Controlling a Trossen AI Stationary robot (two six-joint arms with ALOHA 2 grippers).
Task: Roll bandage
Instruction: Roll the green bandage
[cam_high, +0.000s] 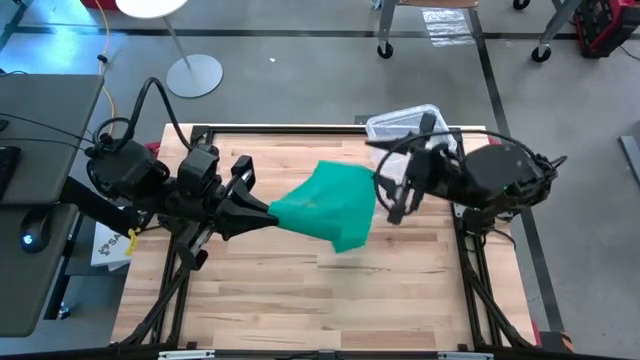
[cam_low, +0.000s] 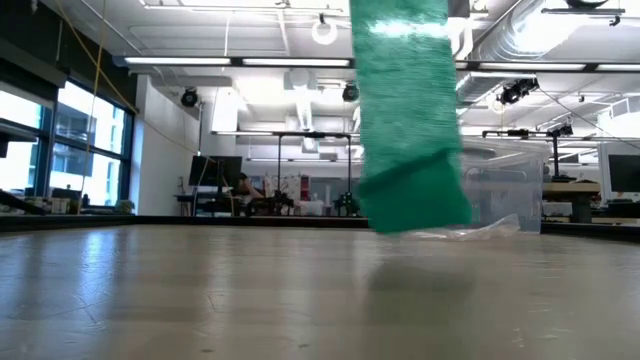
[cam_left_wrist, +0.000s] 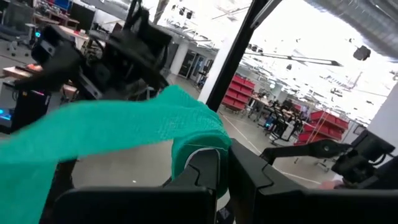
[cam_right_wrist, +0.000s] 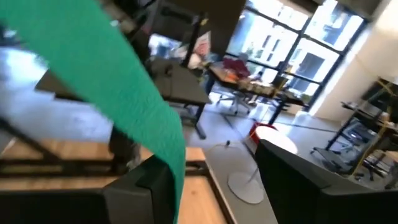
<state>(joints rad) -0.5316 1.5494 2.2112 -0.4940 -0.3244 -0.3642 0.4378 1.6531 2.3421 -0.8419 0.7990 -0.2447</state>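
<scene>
The green bandage (cam_high: 330, 205) hangs in the air over the middle of the wooden table (cam_high: 300, 290). It stretches between the two grippers, and a broad flap (cam_low: 412, 190) droops toward the tabletop without reaching it. My left gripper (cam_high: 268, 212) comes in level from the left and is shut on the bandage's left end. My right gripper (cam_high: 397, 200) stands open at the bandage's right edge. In the right wrist view the green strip (cam_right_wrist: 124, 106) runs slantwise past one of its fingers (cam_right_wrist: 146, 186). My left gripper pinches the bandage's left end (cam_left_wrist: 196, 134) between its two fingers, where the cloth curls over the fingertips. The fingers point level, from the table's left side. The strip runs off toward the right, lifted clear of the table, slack and sagging. My right gripper is open; the strip's edge (cam_right_wrist: 175, 171) lies by one finger, and I cannot tell whether they touch.
A clear plastic box (cam_high: 405, 125) stands at the table's far edge, right of the middle, with crinkled clear plastic (cam_low: 470, 232) lying in front of it. A dark frame runs round the table (cam_high: 190, 135). Bare wood lies near the front edge.
</scene>
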